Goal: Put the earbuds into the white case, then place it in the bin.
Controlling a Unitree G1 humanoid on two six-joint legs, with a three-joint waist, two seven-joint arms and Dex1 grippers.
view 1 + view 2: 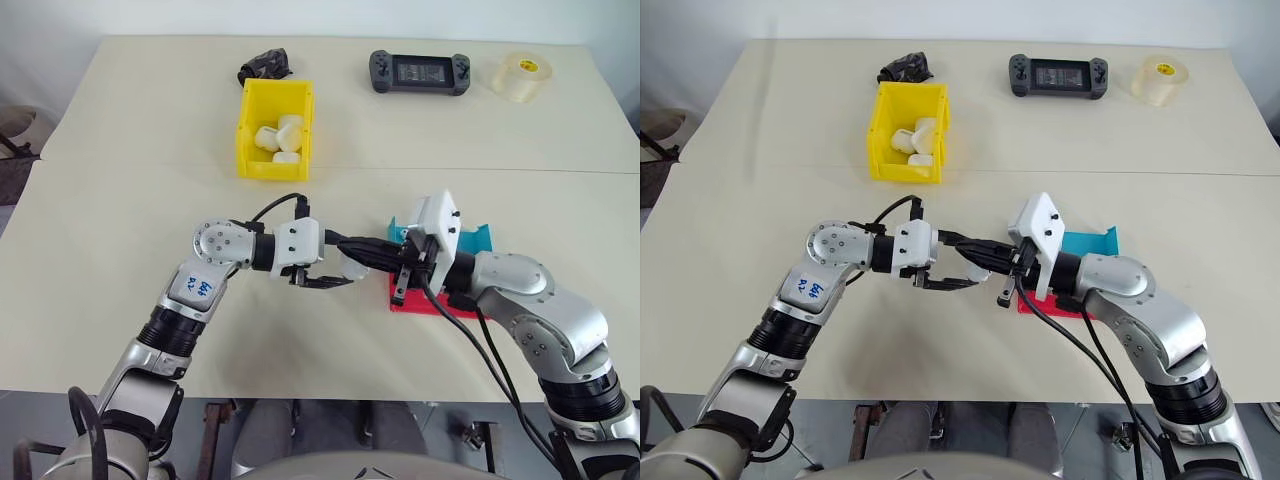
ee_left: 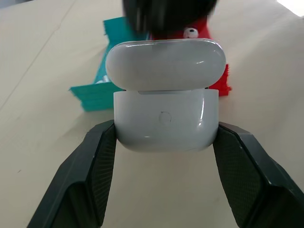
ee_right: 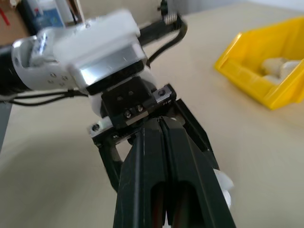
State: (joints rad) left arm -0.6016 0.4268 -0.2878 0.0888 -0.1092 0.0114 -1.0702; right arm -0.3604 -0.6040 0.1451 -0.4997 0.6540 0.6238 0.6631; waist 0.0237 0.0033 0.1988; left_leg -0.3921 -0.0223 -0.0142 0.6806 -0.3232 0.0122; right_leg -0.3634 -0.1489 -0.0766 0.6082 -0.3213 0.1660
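The white case (image 2: 165, 102) is glossy smooth plastic, the fingers (image 2: 85, 185) gripping it matt, finely textured black.

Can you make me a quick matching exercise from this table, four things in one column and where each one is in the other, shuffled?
Things:
1. white case
2. bin
3. game console
4. tape roll

Places:
A. far right corner of the table
B. far edge, left of the tape
C. between the left gripper's fingers
D. far left part of the table, holding white cases

Pairs: 1-C, 2-D, 3-B, 4-A
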